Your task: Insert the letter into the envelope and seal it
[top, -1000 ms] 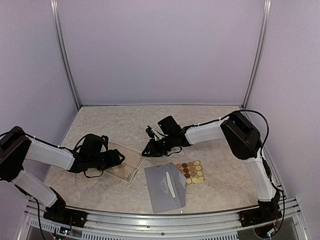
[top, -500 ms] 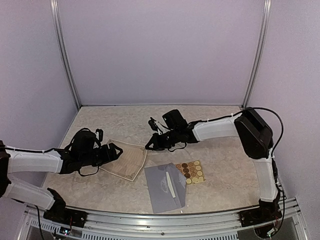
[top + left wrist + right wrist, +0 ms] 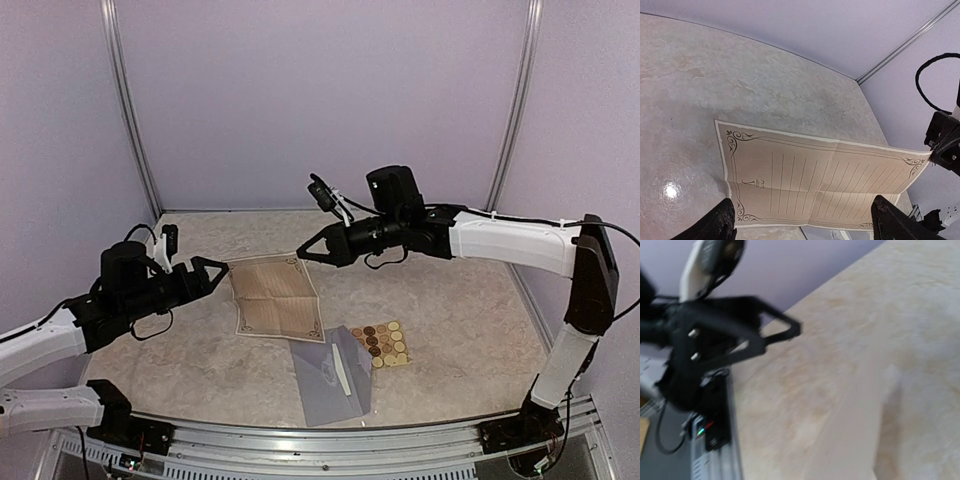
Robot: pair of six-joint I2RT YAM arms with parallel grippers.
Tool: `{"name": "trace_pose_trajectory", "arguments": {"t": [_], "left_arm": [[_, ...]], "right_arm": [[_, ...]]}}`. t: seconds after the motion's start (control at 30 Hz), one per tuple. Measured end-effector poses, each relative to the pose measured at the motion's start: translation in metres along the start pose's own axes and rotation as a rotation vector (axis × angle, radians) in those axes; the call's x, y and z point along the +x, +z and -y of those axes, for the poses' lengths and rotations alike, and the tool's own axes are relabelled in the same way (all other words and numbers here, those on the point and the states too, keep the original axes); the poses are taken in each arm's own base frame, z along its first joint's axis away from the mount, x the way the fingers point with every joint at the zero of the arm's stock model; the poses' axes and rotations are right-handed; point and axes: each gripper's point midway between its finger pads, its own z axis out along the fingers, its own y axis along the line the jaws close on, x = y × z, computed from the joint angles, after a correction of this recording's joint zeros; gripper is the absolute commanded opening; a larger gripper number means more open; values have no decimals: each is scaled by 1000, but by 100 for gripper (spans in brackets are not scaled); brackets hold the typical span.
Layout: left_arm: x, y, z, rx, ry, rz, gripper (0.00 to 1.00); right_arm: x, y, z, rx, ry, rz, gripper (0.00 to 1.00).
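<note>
The letter [image 3: 277, 298], a tan lined sheet with an ornate border and fold creases, is spread out left of the table's middle. My right gripper [image 3: 303, 255] is shut on its far right corner and holds that corner up off the table. My left gripper [image 3: 207, 271] stands open just left of the sheet, apart from it. In the left wrist view the letter [image 3: 815, 175] fills the space ahead of the widely spread fingertips [image 3: 722, 220]. The grey-lavender envelope [image 3: 330, 375] lies flat near the front edge, flap open. The right wrist view is blurred.
A small tan sheet of round stickers [image 3: 381, 343] lies just right of the envelope. Metal frame posts [image 3: 130, 110] and lavender walls close in the table at the back and sides. The right arm [image 3: 500, 238] reaches across above the table's right half.
The left gripper opened wider and rose. The right gripper shut on the letter's corner, rose and moved back, and the sheet now lies spread open.
</note>
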Motion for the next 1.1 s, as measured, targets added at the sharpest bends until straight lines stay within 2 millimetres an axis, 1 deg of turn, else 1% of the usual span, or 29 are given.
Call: {"name": "trace_pose_trajectory", "arguments": {"t": [0.17,0.23,0.37,0.47,0.57,0.6,0.77,0.87,0.93,0.97,1.1], "left_arm": [[-4,-6,16,88,40,19,91],[-1,-7,19,121,52,23,92],[15,-7,16,168,66,11,93],[30,-5,13,199,69,-14,94],[40,-4,12,234,71,-29,94],[43,-4,14,252,72,-34,96],[55,-3,29,361,86,-74,98],[67,-1,42,407,126,-116,99],[71,0,55,437,169,-134,99],[71,0,60,450,189,-137,98],[60,0,88,506,272,-117,97]], "right_arm": [[3,-22,-29,-71,-31,-15,0],[1,-33,-42,-97,-44,-7,0],[-2,-49,-61,-141,-69,13,0],[1,-56,-70,-170,-70,16,0],[5,-60,-76,-194,-60,14,0],[5,-61,-77,-201,-58,15,0],[4,-65,-83,-215,-57,24,0],[8,-65,-82,-214,-51,18,0],[11,-64,-80,-211,-44,11,0],[13,-64,-79,-211,-41,9,0],[16,-63,-78,-209,-32,3,0]]}}
